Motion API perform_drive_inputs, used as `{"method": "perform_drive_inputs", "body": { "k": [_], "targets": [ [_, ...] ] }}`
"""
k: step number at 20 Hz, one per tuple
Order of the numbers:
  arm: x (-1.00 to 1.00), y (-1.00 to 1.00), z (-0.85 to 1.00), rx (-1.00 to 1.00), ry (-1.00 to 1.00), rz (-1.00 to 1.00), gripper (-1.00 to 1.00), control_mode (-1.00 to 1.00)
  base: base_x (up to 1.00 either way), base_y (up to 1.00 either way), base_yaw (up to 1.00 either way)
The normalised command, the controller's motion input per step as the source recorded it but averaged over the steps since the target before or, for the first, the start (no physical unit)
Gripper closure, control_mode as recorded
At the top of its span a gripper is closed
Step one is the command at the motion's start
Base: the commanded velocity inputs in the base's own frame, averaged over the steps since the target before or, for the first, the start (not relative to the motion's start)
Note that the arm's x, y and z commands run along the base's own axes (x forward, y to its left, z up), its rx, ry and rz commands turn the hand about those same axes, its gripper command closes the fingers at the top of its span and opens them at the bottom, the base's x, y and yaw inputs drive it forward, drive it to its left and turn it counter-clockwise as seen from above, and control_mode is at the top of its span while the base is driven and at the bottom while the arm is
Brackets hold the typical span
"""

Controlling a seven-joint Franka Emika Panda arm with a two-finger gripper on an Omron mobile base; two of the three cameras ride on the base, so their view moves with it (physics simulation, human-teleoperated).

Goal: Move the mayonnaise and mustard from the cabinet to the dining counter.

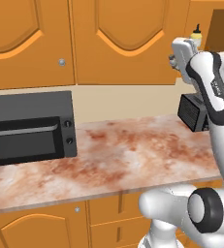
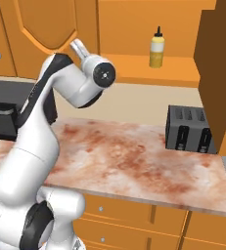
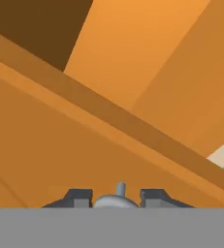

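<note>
The mustard (image 2: 157, 47), a slim yellow squeeze bottle with a black tip, stands upright on the orange shelf of the open cabinet (image 2: 144, 66); in the left base view its top (image 1: 196, 34) peeks out behind my wrist. My gripper (image 3: 117, 196) is shut on a small round silver knob (image 3: 118, 199) of a cabinet door, one dark fingertip (image 3: 79, 196) on each side of it. The arm reaches up to the closed door left of the open bay (image 2: 51, 24). The mayonnaise and the dining counter are out of view.
Below the cabinet runs a reddish marbled wall counter (image 1: 133, 150). On it sit a black microwave (image 1: 31, 128) at the left and a dark toaster (image 2: 188, 129) at the right. An open cabinet door (image 2: 217, 73) juts out at the right.
</note>
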Motion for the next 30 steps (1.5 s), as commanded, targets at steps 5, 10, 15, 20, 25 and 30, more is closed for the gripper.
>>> {"method": "perform_drive_inputs", "body": {
  "k": [5, 10, 15, 20, 25, 30],
  "targets": [
    [-1.0, -0.2, 0.01, 0.0, -0.22, -0.05, 1.0, -1.0, 0.0, 0.0, 0.0],
    [-1.0, -0.28, 0.0, -0.02, -0.07, -0.1, 1.0, -1.0, 0.0, 0.0, 0.0],
    [-1.0, -0.27, 0.0, -0.04, 0.0, -0.13, 1.0, -1.0, 0.0, 0.0, 0.0],
    [-0.53, -0.19, 0.0, -0.07, 0.1, -0.07, 1.0, -1.0, 0.0, 0.0, 0.0],
    [0.2, -0.16, 0.0, -0.01, 0.17, 0.01, 1.0, -1.0, 0.0, 0.0, 0.0],
    [0.84, -0.39, 0.0, 0.1, 0.13, 0.14, 1.0, -1.0, 0.0, 0.0, 0.0]
  ]
}}
